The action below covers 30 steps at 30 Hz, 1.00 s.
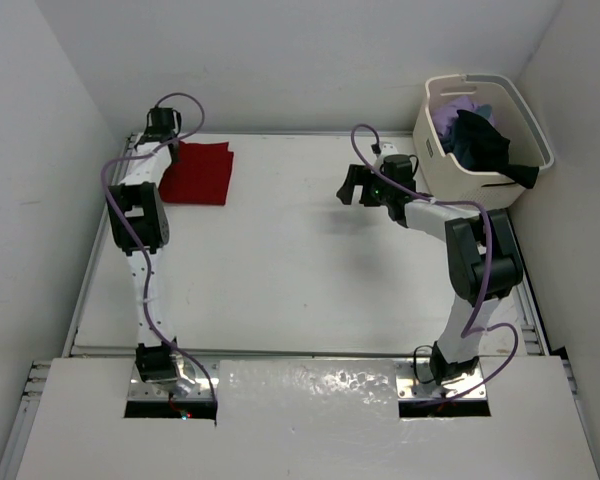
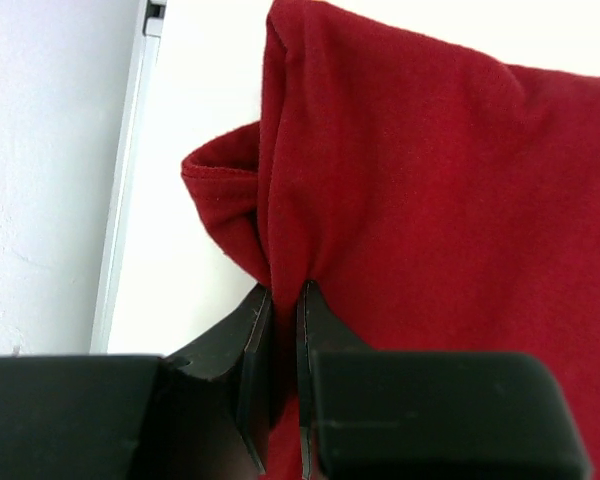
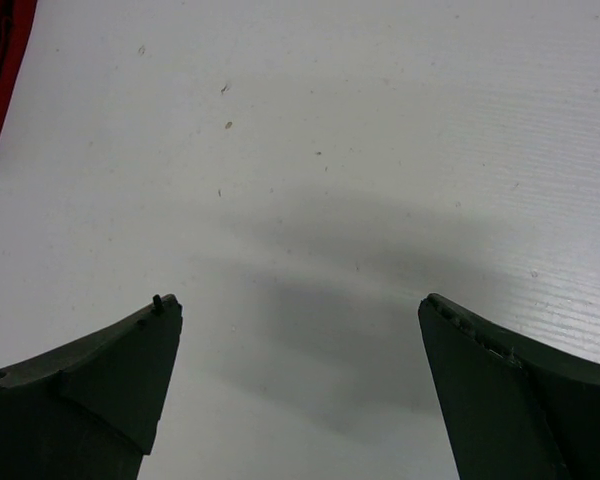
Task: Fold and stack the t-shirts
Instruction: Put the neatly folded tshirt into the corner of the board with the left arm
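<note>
While your left pincer (image 2: 283, 300) gripped the red t-shirt (image 2: 430, 200) at its left edge, cloth running rightward, your right pincer (image 3: 298, 300) hung wide open, empty, well apart.

The top camera sits above and behind the arm bases and looks steeply down on the whole table (image 1: 300, 270) from far off, with the basket (image 1: 480, 170) at 1 o'clock and the red shirt (image 1: 202, 172) at 11 o'clock. The left wrist camera looks out past the left gripper (image 2: 283, 295), very near that shirt, which fills its view from 12 to 5 o'clock. The right wrist camera faces down past the right gripper (image 3: 298, 300) at the table, close. The shirt's edge shows at 10 o'clock, so all 3 views share it.
</note>
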Motion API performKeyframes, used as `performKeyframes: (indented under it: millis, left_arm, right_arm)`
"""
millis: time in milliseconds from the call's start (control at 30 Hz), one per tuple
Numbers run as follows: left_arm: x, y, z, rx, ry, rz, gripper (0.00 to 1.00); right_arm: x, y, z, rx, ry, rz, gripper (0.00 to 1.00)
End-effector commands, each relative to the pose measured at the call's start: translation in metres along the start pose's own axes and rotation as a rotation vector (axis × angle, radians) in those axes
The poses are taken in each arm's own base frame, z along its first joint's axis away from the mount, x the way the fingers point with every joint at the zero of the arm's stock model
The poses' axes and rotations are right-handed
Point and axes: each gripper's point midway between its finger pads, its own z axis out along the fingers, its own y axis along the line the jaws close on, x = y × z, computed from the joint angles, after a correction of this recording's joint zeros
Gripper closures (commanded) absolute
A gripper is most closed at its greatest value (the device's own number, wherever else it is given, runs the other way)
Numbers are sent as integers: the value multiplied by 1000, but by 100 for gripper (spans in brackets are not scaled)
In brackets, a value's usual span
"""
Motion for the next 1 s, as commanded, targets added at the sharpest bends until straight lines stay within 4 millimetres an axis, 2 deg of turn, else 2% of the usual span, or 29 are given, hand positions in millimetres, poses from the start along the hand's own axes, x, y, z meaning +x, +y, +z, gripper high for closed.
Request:
performKeyframes:
  millis: [0,200,333,400,467,500,533,600,733,800,833,867,900,933,967]
  left_arm:
    - [-34,26,2,-67,-97,-29,100]
    - [-33,38,4,-102,-96,-53,100]
    - [-35,35,3,-85,-106,-72,100]
    - [-37,38,3,-101,-109,-76,83]
    - [-38,42,2,-116,-109,-76,55]
    - [-39,44,0,-127,-109,-83,35]
    - [-38,46,-1,-140,-107,-89,25]
    - [-45,48,-7,-138,-121,-116,26]
    - [-65,49,-33,-85,-170,-176,14]
    - [-70,40,-46,-15,-175,-225,9]
    - [-83,42,-66,16,-206,-274,8]
    - [-90,35,-77,52,-224,-300,8]
    - [-83,21,-83,108,-212,-319,2]
    - [-104,24,-115,135,-285,-359,1]
    - [-110,9,-132,141,-319,-355,1]
  right_arm:
    - [-37,14,-3,-42,-98,-16,1]
    - [-37,13,-4,-37,-103,-12,1]
    - [-35,13,-3,-40,-97,-11,1]
    - [-35,13,-2,-42,-97,-10,1]
    - [-33,14,-3,-41,-89,-10,1]
    - [-33,13,-3,-40,-91,-10,1]
    - [-34,14,-5,-42,-95,-16,1]
    - [-37,15,-7,-47,-105,-19,1]
    - [-42,17,-13,-43,-111,-39,1]
    - [-42,15,-16,-27,-108,-54,1]
    - [-47,13,-20,-9,-121,-63,1]
    - [-48,12,-22,5,-124,-73,1]
    - [-45,8,-25,31,-111,-89,1]
    - [-50,3,-30,67,-123,-98,1]
    - [-50,-1,-33,88,-120,-111,1]
